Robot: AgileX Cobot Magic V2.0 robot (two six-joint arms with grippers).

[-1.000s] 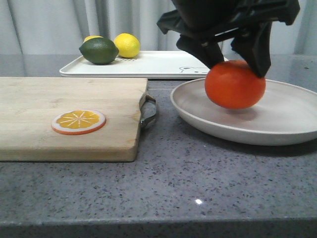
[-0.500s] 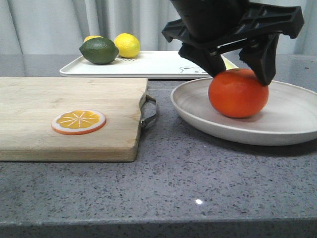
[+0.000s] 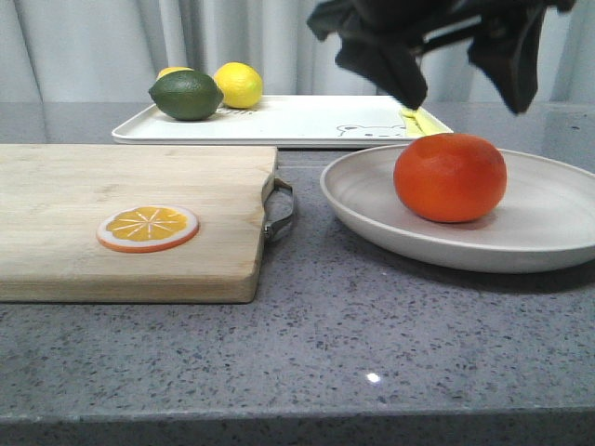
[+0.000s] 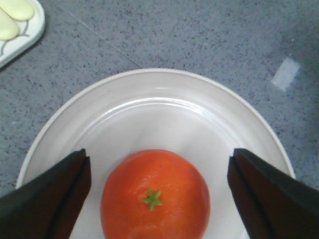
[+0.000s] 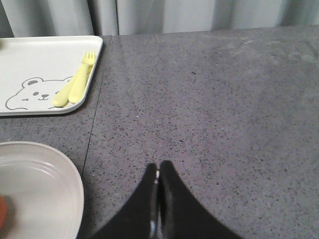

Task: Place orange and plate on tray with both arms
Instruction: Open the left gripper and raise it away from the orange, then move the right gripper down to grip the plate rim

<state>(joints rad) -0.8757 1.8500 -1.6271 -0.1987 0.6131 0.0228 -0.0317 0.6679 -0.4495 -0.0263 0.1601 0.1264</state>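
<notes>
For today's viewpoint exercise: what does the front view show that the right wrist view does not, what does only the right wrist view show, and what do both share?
Only the front view: the wooden cutting board with an orange slice, a lime and lemons on the tray, and the left gripper open above the whole orange.

Only the right wrist view: the right gripper, fingers together.

Both: the tray with its bear drawing, the yellow fork, the plate.

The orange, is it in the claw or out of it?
Out. The orange sits on the plate, and the left gripper is open above it, fingers apart and not touching.
</notes>
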